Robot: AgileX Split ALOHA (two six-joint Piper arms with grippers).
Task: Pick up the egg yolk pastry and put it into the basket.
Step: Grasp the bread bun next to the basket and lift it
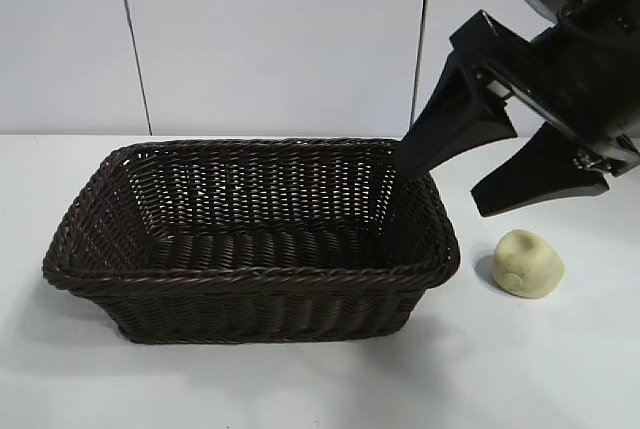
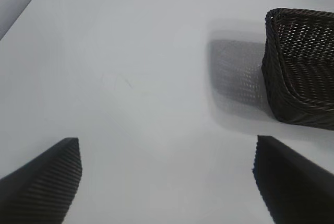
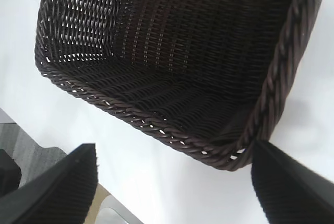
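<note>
Plainly, the basket (image 1: 250, 249) holds nothing; the egg yolk pastry (image 1: 529, 263) lies beside it.

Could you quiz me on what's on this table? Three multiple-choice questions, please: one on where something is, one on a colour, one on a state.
1. Where is the pastry?
A. inside the basket
B. on the table beside the basket
C. held by a gripper

2. What colour is the basket?
A. dark brown
B. white
C. bright red

3. How does the right gripper stand?
A. shut on the pastry
B. shut on the basket's rim
C. open and holding nothing

Answers:
1. B: the exterior view shows it lying on the white table just off the basket's right end.
2. A: its wicker is dark brown in every view.
3. C: its fingers are spread apart above the basket's right end, with nothing between them.
</note>
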